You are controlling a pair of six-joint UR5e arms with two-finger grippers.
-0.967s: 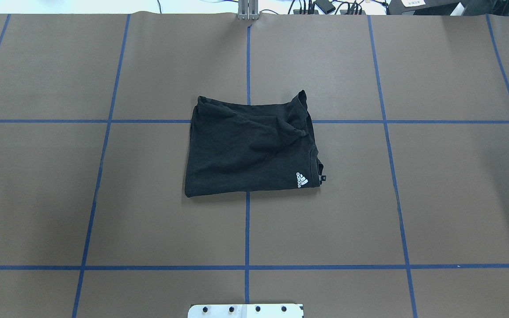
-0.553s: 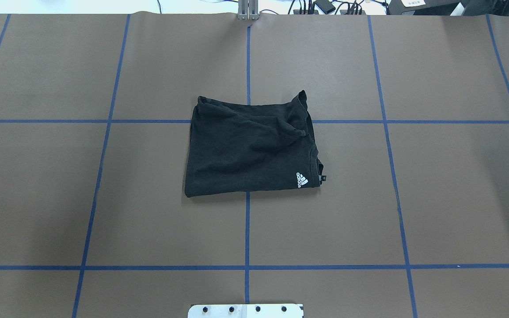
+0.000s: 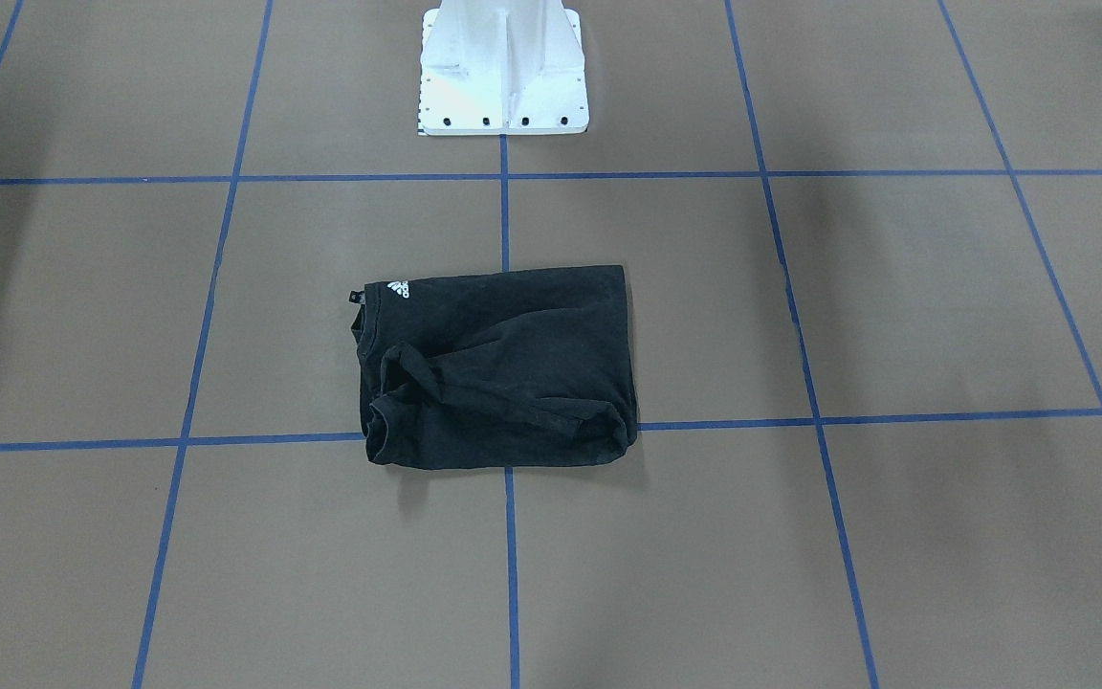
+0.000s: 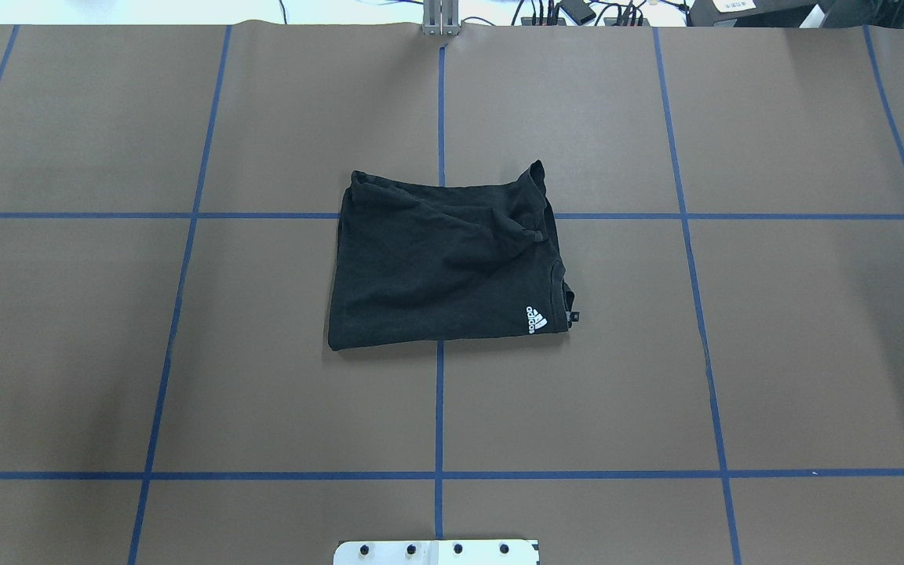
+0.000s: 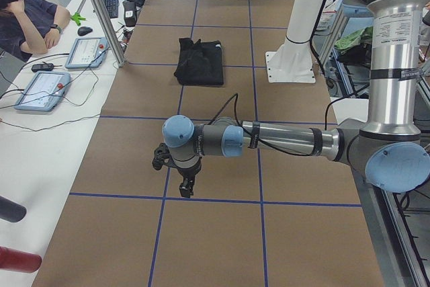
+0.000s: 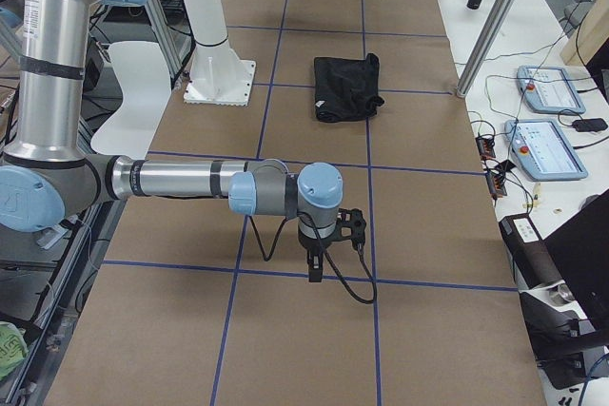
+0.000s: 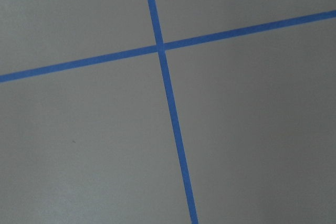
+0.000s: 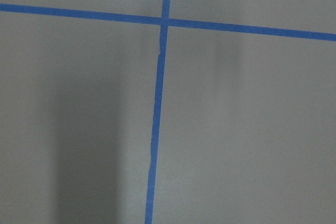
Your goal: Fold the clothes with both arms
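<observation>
T-shirt point(image 4: 444, 267), black soft knit, lies folded into a rumpled rectangle at the middle of the brown paper-covered table point(image 4: 734, 353), white logo point(image 4: 536, 319) at its near right corner, creases bunched along the far edge. The left arm point(image 5: 289, 140) and right arm point(image 6: 181, 178) stretch out level at opposite table ends, well apart from it, left gripper point(image 5: 186, 189) and right gripper point(image 6: 312, 271) pointing down close over the table; how far either is open cannot be told. Against the overhead view a second earlier, its outline and creases are unchanged.
</observation>
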